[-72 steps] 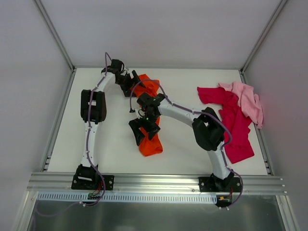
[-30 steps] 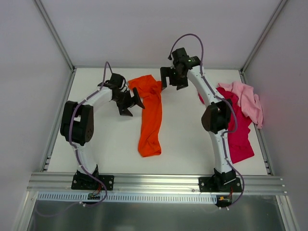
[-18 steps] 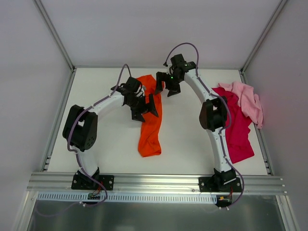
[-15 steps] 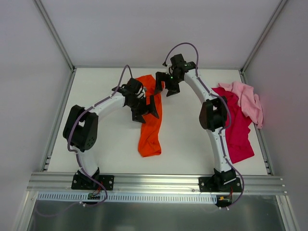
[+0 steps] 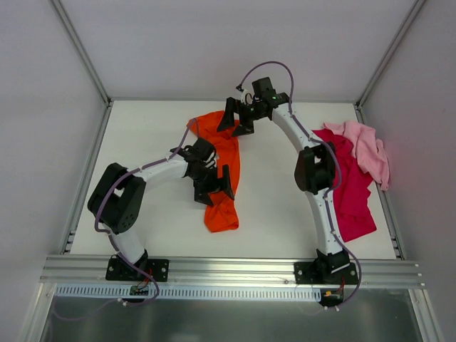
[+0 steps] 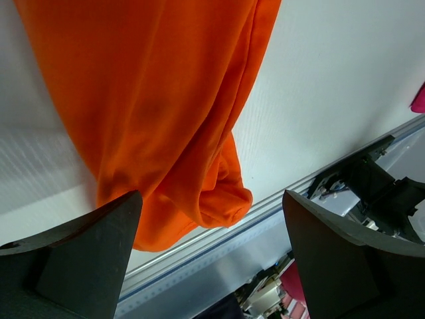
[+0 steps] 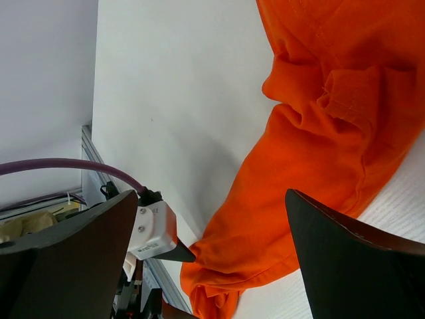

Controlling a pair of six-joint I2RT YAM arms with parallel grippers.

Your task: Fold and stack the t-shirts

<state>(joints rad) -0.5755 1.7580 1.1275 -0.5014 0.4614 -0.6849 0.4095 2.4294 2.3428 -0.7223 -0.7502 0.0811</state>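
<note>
The orange t-shirt lies in a long crumpled strip down the middle of the table; it also shows in the left wrist view and the right wrist view. My left gripper is open and empty, hovering over the strip's lower half. My right gripper is open and empty above the strip's far end. The magenta-red t-shirt lies spread at the right, with the light pink t-shirt bunched on its far right corner.
The white table is walled at back and sides. A metal rail runs along the near edge. The left arm's white link shows in the right wrist view.
My left gripper has moved nearer along the orange shirt, from its far end to its lower half. My right gripper has moved farther back, over the shirt's far end. The shirt's top has spread slightly left.
</note>
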